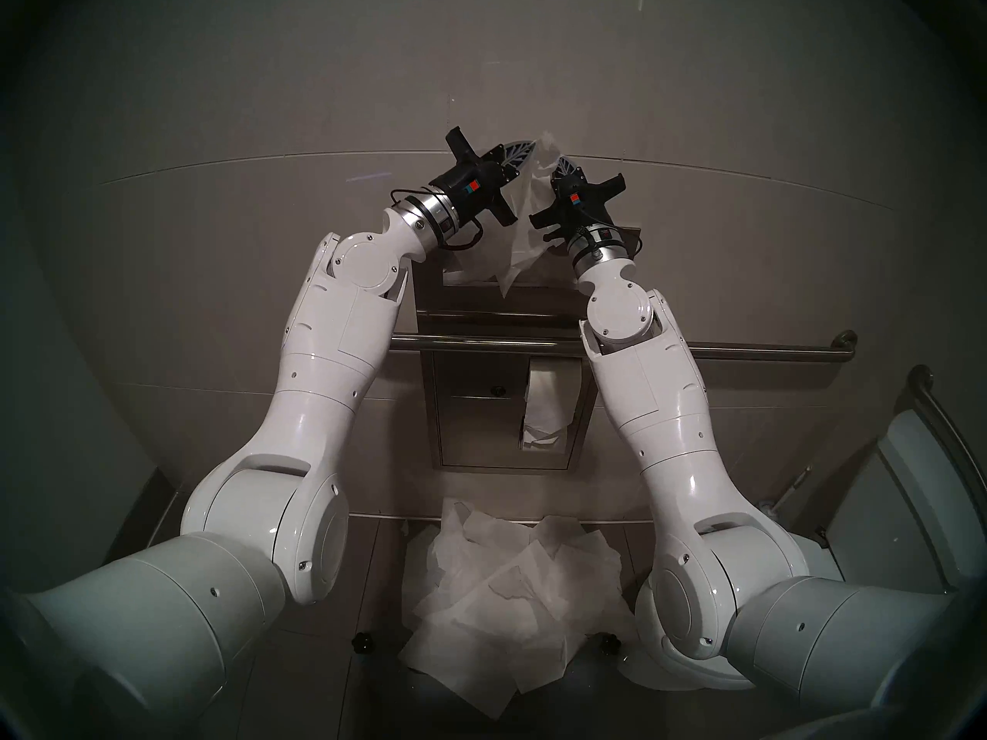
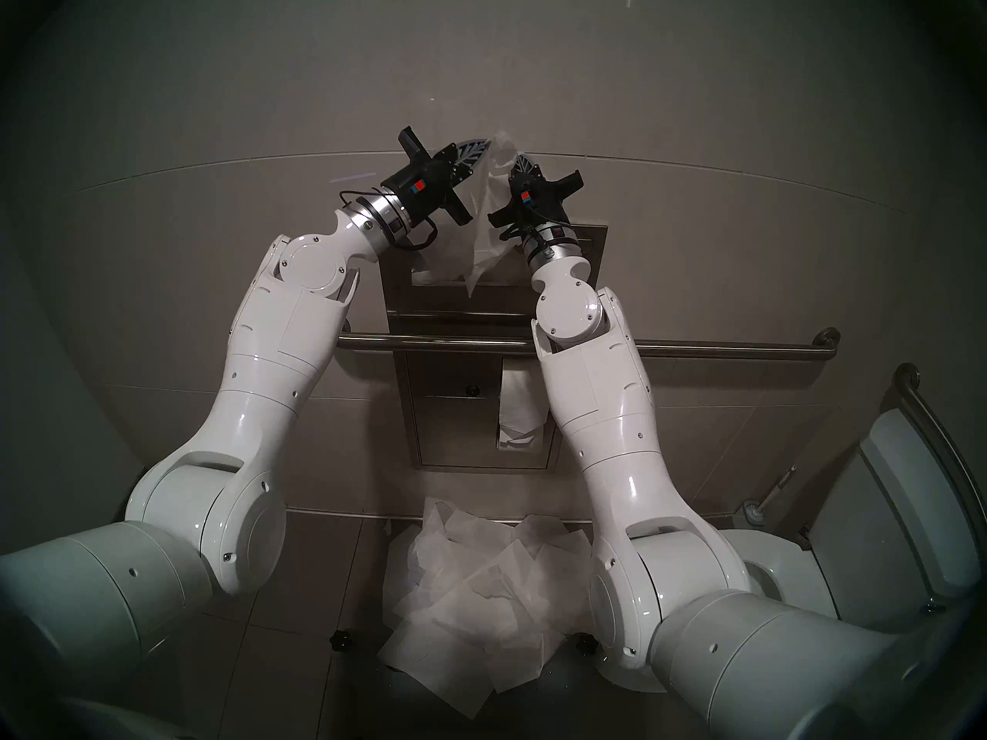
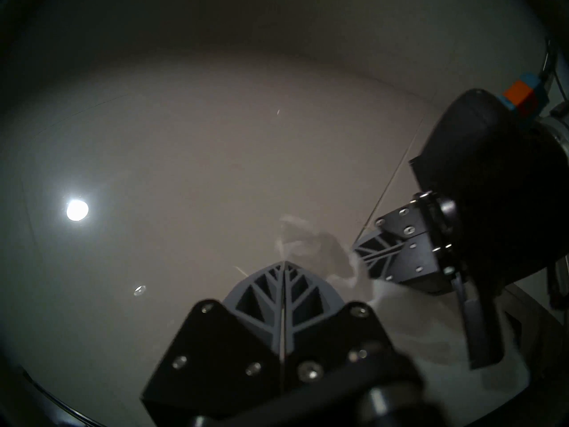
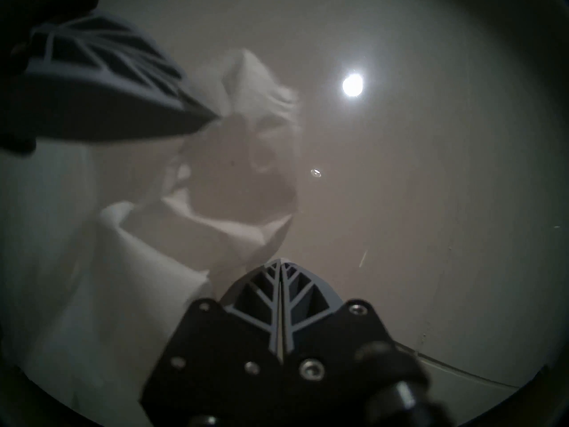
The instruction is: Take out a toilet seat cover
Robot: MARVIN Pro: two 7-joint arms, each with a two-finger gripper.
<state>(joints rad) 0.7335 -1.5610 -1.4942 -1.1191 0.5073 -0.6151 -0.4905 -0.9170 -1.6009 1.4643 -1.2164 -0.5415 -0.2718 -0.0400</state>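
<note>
White tissue cover [image 1: 526, 210] — hung crumpled between left gripper [image 1: 535, 147] and right gripper [image 1: 559, 161], above dispenser [image 1: 459, 295]; both jaws pressed together, pinching its top — tail draped down.

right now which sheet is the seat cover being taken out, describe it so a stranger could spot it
Find the steel wall dispenser above the grab bar. From its top slot a thin, crumpled white sheet, the toilet seat cover, rises to the left tool and right tool, both shut on it. Unlike the toilet paper roll and floor heap, it hangs in the air.
</note>
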